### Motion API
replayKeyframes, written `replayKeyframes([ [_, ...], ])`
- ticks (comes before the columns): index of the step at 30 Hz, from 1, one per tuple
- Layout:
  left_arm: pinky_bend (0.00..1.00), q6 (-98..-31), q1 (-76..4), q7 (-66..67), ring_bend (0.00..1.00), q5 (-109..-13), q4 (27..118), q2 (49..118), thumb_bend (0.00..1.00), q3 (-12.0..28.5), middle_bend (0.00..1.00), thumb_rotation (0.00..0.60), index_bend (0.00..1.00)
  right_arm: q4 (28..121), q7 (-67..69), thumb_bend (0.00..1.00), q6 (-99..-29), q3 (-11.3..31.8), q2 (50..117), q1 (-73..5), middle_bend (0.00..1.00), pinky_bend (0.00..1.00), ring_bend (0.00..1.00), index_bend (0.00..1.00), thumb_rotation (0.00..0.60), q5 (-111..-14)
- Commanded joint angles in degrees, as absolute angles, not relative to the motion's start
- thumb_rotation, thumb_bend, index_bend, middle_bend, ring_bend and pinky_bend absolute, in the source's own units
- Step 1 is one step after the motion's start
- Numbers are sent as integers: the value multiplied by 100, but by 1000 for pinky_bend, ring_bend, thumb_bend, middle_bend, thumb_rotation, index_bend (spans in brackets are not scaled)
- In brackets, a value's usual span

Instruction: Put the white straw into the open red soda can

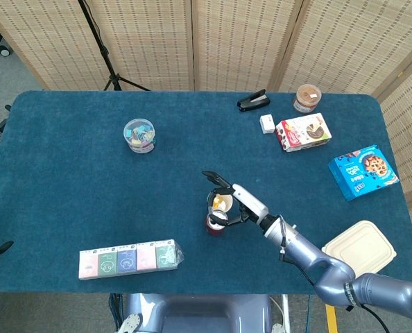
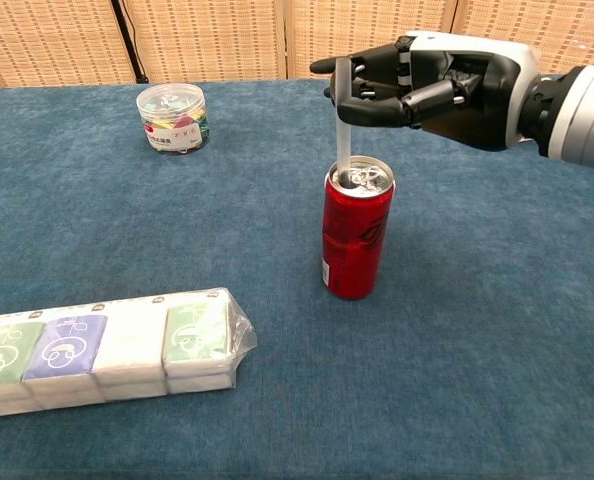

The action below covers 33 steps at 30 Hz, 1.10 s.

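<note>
One hand is doing all the work here: the right hand (image 2: 427, 85) sits just above the red soda can (image 2: 356, 232) and pinches the white straw (image 2: 344, 120) near its top end between thumb and fingers, so it's clamped on the straw. The straw stands nearly upright with its lower end going down into the opening in the can's lid. The can itself is upright on the blue table (image 2: 497, 330), roughly mid-table in the head view, where the same right hand (image 1: 230, 201) hovers right over the can (image 1: 216, 220). The left hand isn't visible in the chest view; only its fingertips show at the far left edge of the head view. Other stuff around: a wrapped row of tissue packs (image 2: 102, 350) near the front edge, a clear tub of colourful clips (image 2: 172, 117) further back, and well off to the right a red snack box (image 1: 303, 132), a blue cookie box (image 1: 363, 171) and a beige lidded container (image 1: 362, 246).
</note>
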<state>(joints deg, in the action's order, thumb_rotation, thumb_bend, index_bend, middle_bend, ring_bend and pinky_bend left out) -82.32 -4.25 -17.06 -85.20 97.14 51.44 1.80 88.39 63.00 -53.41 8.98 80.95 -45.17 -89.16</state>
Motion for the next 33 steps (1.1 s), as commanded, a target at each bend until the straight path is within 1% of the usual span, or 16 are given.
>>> replayKeyframes([
  [1, 0, -8234, -426, -1703, 0, -8524, 9715, 5143, 0, 179, 0, 600, 0, 8752, 6262, 531, -5410, 828, 8159, -4498, 0, 0, 0, 581, 600, -8975],
  [10, 0, -8229, -425, -1706, 0, -8553, 9721, 5132, 0, 155, 0, 600, 0, 8468, 6160, 532, -5458, 677, 8319, -4518, 0, 0, 0, 566, 600, -9040],
  [12, 0, -8226, -428, -1703, 0, -8555, 9722, 5131, 0, 155, 0, 600, 0, 8396, 6099, 531, -5450, 629, 8364, -4534, 0, 0, 0, 542, 600, -9071],
  [14, 0, -8225, -429, -1702, 0, -8551, 9721, 5130, 0, 155, 0, 600, 0, 8354, 6128, 531, -5490, 601, 8407, -4539, 0, 0, 0, 487, 600, -9107],
  [17, 0, -8220, -431, -1705, 0, -8549, 9720, 5127, 0, 153, 0, 600, 0, 8305, 6207, 531, -5536, 578, 8434, -4557, 0, 0, 0, 430, 600, -9151],
  [24, 0, -8219, -434, -1737, 0, -8560, 9711, 5115, 0, 147, 0, 600, 0, 8302, 6197, 531, -5668, 547, 8416, -4577, 0, 0, 0, 401, 600, -9201],
  [29, 0, -8239, -427, -1770, 0, -8575, 9700, 5107, 0, 143, 0, 600, 0, 8469, 6050, 531, -5760, 550, 8273, -4568, 0, 0, 0, 352, 600, -9208],
  [33, 0, -8265, -416, -1779, 0, -8574, 9694, 5108, 0, 145, 0, 600, 0, 8668, 5761, 531, -5861, 603, 8095, -4525, 0, 0, 0, 252, 600, -9161],
])
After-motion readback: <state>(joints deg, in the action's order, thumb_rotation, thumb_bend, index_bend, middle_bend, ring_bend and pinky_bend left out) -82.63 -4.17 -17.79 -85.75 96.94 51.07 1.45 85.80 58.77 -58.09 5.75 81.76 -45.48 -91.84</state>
